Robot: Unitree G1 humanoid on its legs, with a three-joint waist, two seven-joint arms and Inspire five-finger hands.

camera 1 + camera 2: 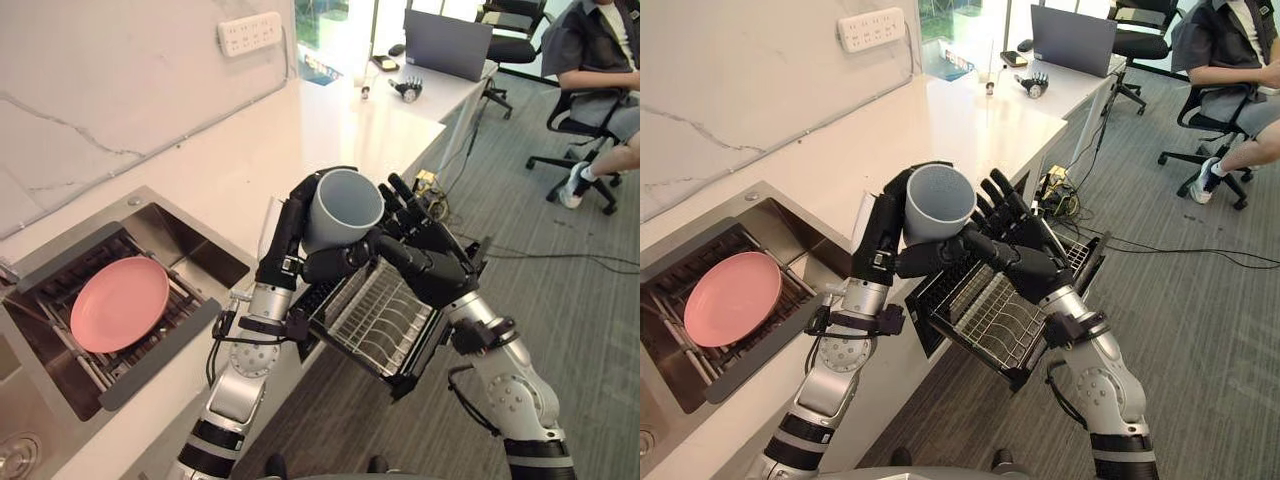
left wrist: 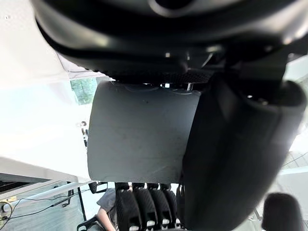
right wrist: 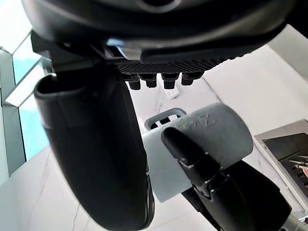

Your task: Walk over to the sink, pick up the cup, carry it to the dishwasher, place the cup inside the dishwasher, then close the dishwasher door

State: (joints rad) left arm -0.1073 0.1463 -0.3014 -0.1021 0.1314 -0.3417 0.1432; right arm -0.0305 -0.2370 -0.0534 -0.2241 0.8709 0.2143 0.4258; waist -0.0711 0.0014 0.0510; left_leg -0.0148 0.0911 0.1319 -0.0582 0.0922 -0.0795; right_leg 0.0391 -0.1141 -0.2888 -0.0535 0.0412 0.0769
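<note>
In the left eye view, the left robot hand (image 1: 281, 240) is raised with its fingers and thumb curled round a grey round plastic cup (image 1: 345, 205). The cup is upright, its mouth open to the top. The right robot hand (image 1: 435, 258) is just right of the cup with its fingers straight and spread wide. Whether it touches the cup cannot be told. Below both hands lies the pulled-out metal wire dishwasher rack (image 1: 375, 322). To the left, a round pink plate (image 1: 120, 303) lies on a rack in the steel sink (image 1: 190, 238), which is set in the white counter (image 1: 300, 130).

The right eye view shows the same, with a seated person (image 1: 1230, 50) far right.

In the left wrist view, the cup's grey wall sits clamped between thumb and fingers.

In the right wrist view, the right robot hand holds nothing, and the cup stands beyond it.
</note>
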